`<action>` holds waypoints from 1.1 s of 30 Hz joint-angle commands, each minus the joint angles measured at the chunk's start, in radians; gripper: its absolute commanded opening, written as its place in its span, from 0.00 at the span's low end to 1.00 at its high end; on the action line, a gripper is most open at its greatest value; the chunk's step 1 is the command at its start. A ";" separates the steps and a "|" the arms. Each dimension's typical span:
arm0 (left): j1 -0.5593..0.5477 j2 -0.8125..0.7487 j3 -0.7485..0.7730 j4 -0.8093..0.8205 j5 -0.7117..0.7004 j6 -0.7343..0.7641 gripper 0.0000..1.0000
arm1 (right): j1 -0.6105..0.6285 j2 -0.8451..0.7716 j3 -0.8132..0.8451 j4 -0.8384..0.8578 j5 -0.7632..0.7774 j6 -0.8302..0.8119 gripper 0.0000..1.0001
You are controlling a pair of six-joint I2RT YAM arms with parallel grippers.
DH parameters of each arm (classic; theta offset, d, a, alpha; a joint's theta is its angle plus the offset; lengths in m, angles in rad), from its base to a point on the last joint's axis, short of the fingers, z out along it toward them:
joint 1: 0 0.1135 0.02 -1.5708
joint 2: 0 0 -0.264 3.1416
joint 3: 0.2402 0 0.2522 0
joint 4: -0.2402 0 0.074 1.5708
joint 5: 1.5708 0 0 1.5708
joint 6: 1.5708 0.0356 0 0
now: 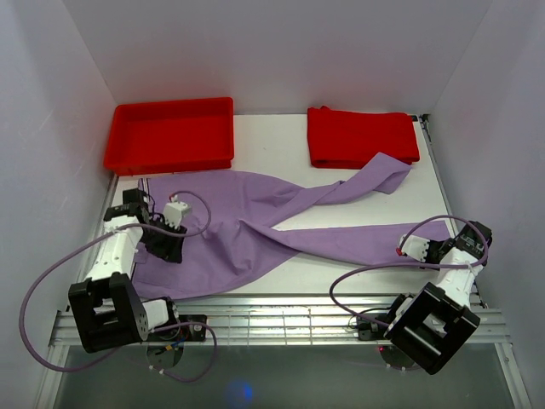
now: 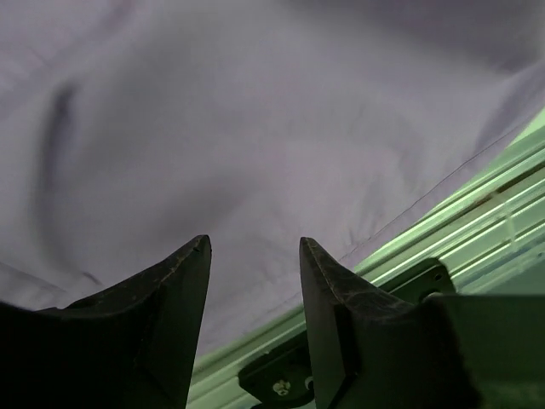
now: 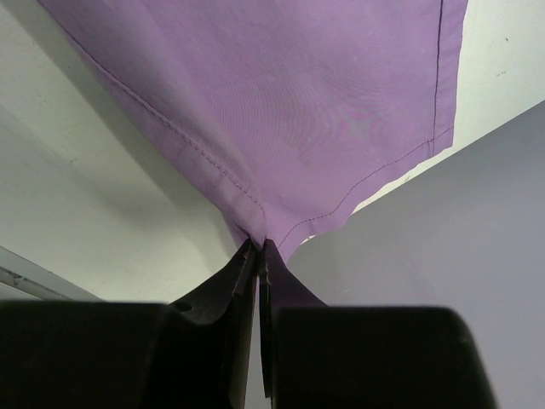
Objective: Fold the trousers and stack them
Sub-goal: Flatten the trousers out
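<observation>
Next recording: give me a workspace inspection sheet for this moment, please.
Surface: white table, partly covered by cloth.
Job's things: lilac soft fabric trousers spread unfolded, legs apart, one leg end overlapping the folded red cloth.
Clutter: rigid red plastic tray at the far left.
Grippers: left gripper open over the trousers, holding nothing; right gripper shut on a leg hem.
Cables: purple cables loop beside both arms.
Surroundings: plain white walls; metal rails along the table's front and sides.
</observation>
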 commanded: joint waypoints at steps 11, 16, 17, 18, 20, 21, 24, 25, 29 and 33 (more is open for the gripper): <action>0.384 0.367 -0.084 0.225 -0.396 0.174 0.53 | -0.007 0.092 0.129 -0.031 0.064 -0.130 0.08; 0.479 0.452 0.025 0.211 -0.447 0.302 0.52 | -0.007 0.112 0.175 -0.151 0.093 -0.147 0.29; 0.481 0.454 0.038 0.204 -0.444 0.315 0.53 | -0.007 0.104 0.181 -0.178 0.095 -0.171 0.41; 0.481 0.451 0.070 0.191 -0.427 0.327 0.53 | -0.007 0.081 0.184 -0.202 0.095 -0.179 0.54; 0.479 0.443 0.114 0.123 -0.350 0.350 0.55 | -0.007 0.055 0.193 -0.256 0.075 -0.194 0.92; 0.479 0.432 0.142 0.089 -0.317 0.356 0.56 | -0.007 0.044 0.219 -0.268 0.060 -0.203 0.90; 0.476 0.408 0.239 -0.012 -0.208 0.375 0.57 | -0.007 0.059 0.302 -0.328 -0.008 -0.198 0.90; 0.473 0.382 0.269 -0.032 -0.172 0.379 0.57 | -0.007 0.081 0.392 -0.354 -0.040 -0.159 0.90; 0.435 0.305 0.299 -0.077 -0.108 0.390 0.57 | 0.048 0.236 0.642 -0.491 -0.096 0.058 0.97; 0.356 0.282 0.329 -0.053 -0.045 0.292 0.57 | 0.191 0.386 0.721 -0.496 -0.047 0.365 0.87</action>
